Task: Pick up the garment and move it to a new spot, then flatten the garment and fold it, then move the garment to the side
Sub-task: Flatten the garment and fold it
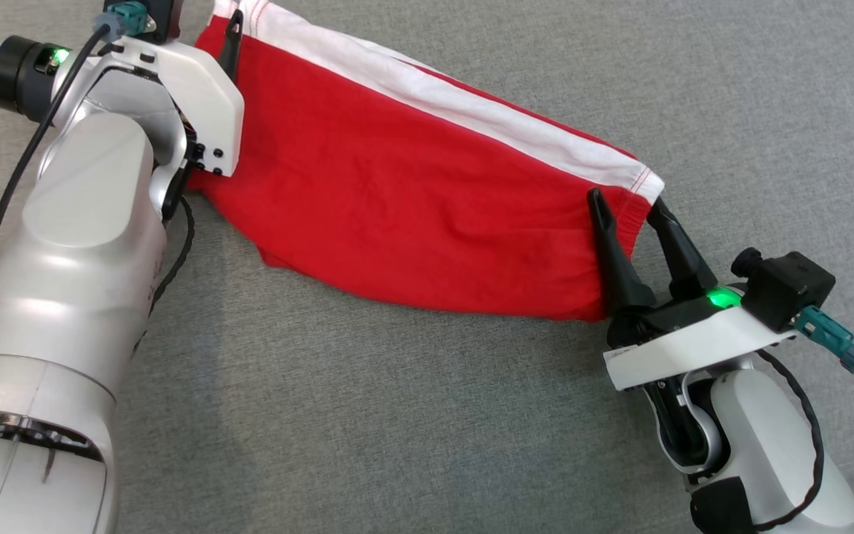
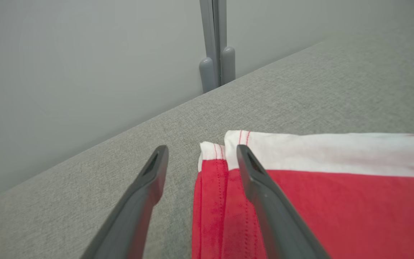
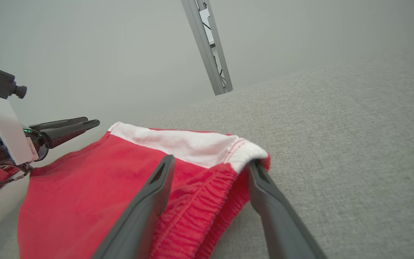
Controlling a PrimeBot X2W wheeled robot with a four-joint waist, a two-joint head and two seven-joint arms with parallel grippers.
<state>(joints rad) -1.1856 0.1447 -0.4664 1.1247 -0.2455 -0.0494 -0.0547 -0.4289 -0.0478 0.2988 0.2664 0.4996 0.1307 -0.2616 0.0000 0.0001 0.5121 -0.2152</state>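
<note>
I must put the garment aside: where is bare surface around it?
Free: the grey surface beyond the white stripe of the garment, and again along its red edge. Crowded: its two ends, at the left gripper and right gripper.

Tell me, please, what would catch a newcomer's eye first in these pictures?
A red garment with a white band lies spread out across the grey fabric surface. The left pincer stands open at its far left end. The right pincer stands open astride the elastic end at the right.

garment (image 1: 412, 193): soft matt cloth | tabletop (image 1: 397, 415): rough grey weave | fingers (image 1: 612, 252): matt dark plastic
</note>
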